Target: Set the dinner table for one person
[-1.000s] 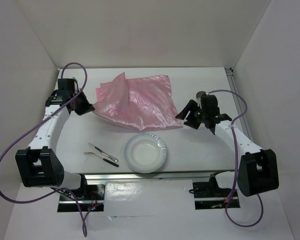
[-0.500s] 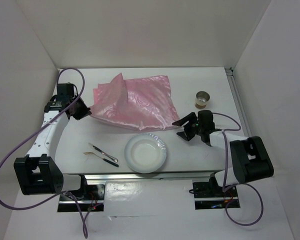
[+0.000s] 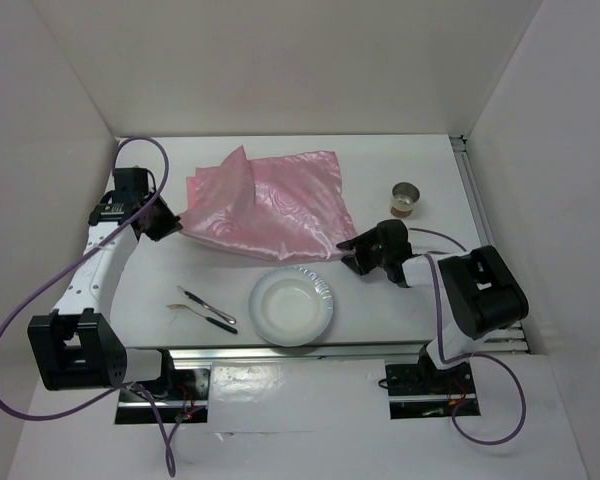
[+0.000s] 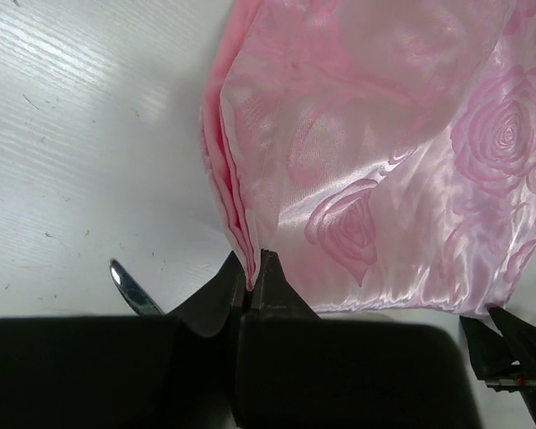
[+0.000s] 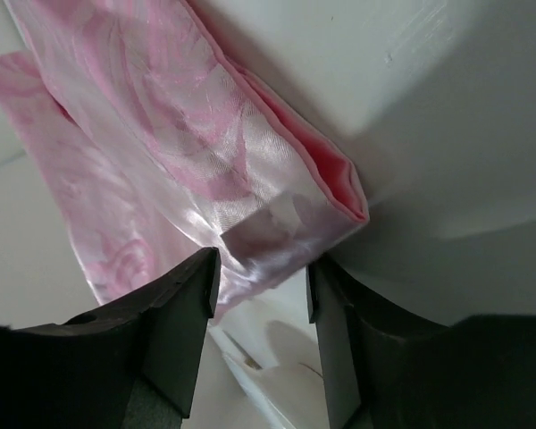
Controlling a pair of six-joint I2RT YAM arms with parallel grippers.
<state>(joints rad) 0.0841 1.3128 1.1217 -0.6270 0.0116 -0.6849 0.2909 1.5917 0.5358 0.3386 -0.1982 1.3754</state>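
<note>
The white dinner table point(image 3: 220, 272) carries a shiny pink rose-patterned cloth point(image 3: 265, 205) lying rumpled at its middle back. My left gripper point(image 3: 166, 222) is shut on the cloth's folded left edge; in the left wrist view the jaws point(image 4: 253, 275) pinch the layered hem of the cloth point(image 4: 384, 161). At the cloth's near right corner my right gripper point(image 3: 354, 250) hangs low. In the right wrist view its open fingers point(image 5: 262, 284) straddle the lower edge of that corner of the cloth point(image 5: 170, 152) without pressing it.
A white paper plate point(image 3: 292, 305) sits near the front edge. Left of it lie a fork and a knife point(image 3: 206, 309). A small metal cup point(image 3: 407, 198) stands at the right back. White walls close in three sides, and a metal rail point(image 3: 300, 350) runs along the front.
My right arm has swung from beside the cup down and left to the cloth's near right corner, its jaws narrowing a little. The left gripper shifted slightly left early on, still holding the cloth.
</note>
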